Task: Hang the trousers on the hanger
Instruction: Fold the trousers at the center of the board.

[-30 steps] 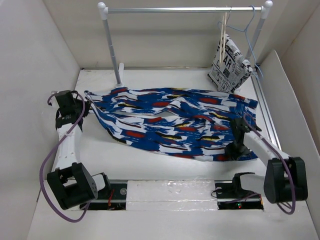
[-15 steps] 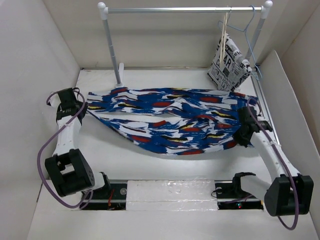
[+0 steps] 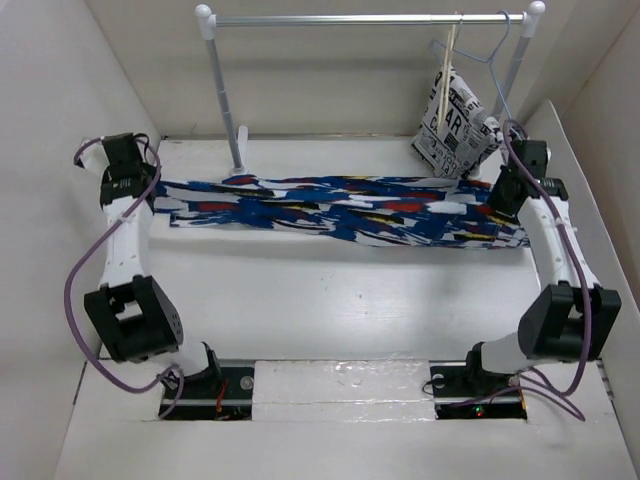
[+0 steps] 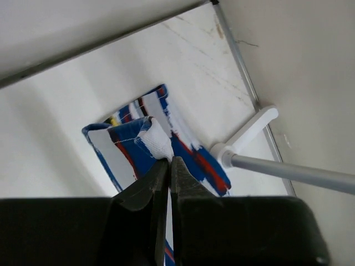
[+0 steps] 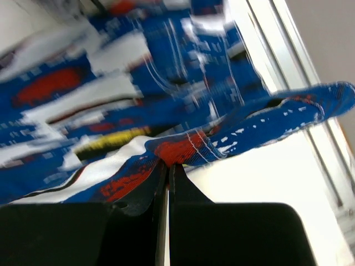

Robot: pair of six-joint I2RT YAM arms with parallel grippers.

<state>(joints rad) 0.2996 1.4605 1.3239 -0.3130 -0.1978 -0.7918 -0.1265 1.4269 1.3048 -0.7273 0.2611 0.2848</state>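
The trousers (image 3: pixel 330 212), blue and white with red, yellow and black streaks, are stretched in a long narrow band across the table. My left gripper (image 3: pixel 150 190) is shut on their left end, a white hem fold (image 4: pixel 157 143). My right gripper (image 3: pixel 500 205) is shut on their right end, pinching a red and blue fold (image 5: pixel 177 151). The pale beige hanger (image 3: pixel 446 62) hangs from the rail (image 3: pixel 370 19) at the back right, beside a light blue wire hanger (image 3: pixel 492 62).
A black-and-white lettered cloth (image 3: pixel 456 125) hangs under the hangers at the back right. The rail's left post (image 3: pixel 225 95) stands on a white foot (image 4: pixel 244 136) just behind the trousers. White walls close in on both sides.
Both arms have moved back and apart, pulling the loosely spread trousers into a taut narrow band farther from the arm bases. The left gripper kept its hold, and the right gripper has closed on the trousers.
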